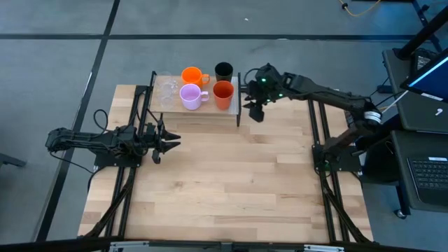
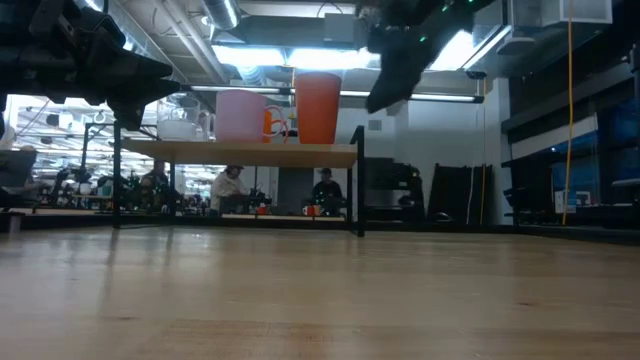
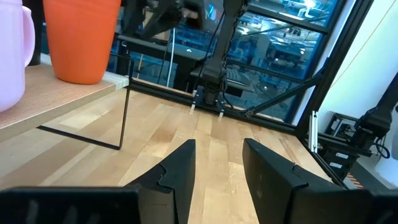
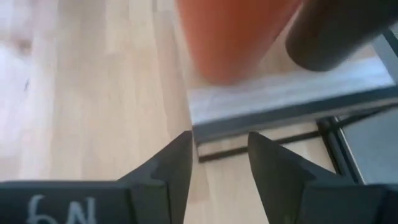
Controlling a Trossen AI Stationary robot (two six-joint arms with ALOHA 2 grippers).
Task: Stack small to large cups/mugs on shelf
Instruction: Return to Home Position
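The light-wood shelf (image 1: 199, 112) stands at the table's far side, left of centre, on thin black legs. On it stand two clear glasses (image 1: 166, 92), an orange handled mug (image 1: 192, 75), a lilac handled mug (image 1: 191, 96), a black tumbler (image 1: 223, 71) and a red-orange cup (image 1: 222, 94). My right gripper (image 1: 253, 110) is open and empty just off the shelf's right end, above table level; its wrist view shows the red-orange cup (image 4: 233, 34) and the tumbler (image 4: 339, 31) close ahead. My left gripper (image 1: 170, 142) is open and empty near the shelf's left front.
Black metal frames (image 1: 140, 119) run along both table sides. Bare tabletop (image 1: 231, 182) stretches in front of the shelf. People show in the room behind, under the shelf, in the low view (image 2: 230, 185).
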